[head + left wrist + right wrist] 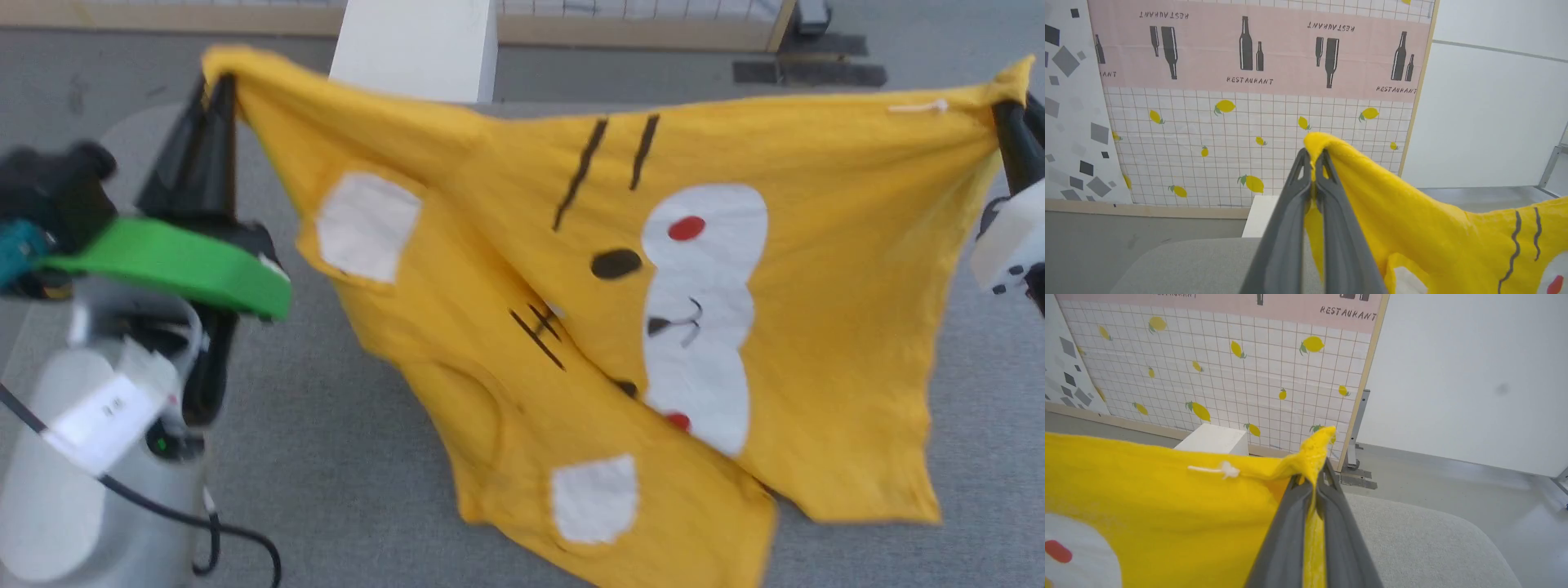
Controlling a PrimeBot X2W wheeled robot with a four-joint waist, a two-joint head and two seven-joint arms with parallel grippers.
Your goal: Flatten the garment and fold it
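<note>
The garment (833, 327), a bright yellow T-shirt with white patches, black stripes and a cartoon face, hangs spread in the air between my two grippers above the grey table (343, 457). My left gripper (219, 82) is shut on its upper left corner; in the left wrist view that gripper (1313, 157) pinches yellow cloth (1412, 220) between its fingertips. My right gripper (1012, 106) is shut on the upper right corner, and in the right wrist view it (1321, 471) clamps the cloth (1167, 514) edge. The shirt's lower part sags in folds toward the table.
A white box (416, 49) stands beyond the table's far edge. Behind it rises a lemon-printed grid backdrop (1249, 134) with a pink restaurant banner. A black cable (163, 510) runs off my left forearm at the lower left.
</note>
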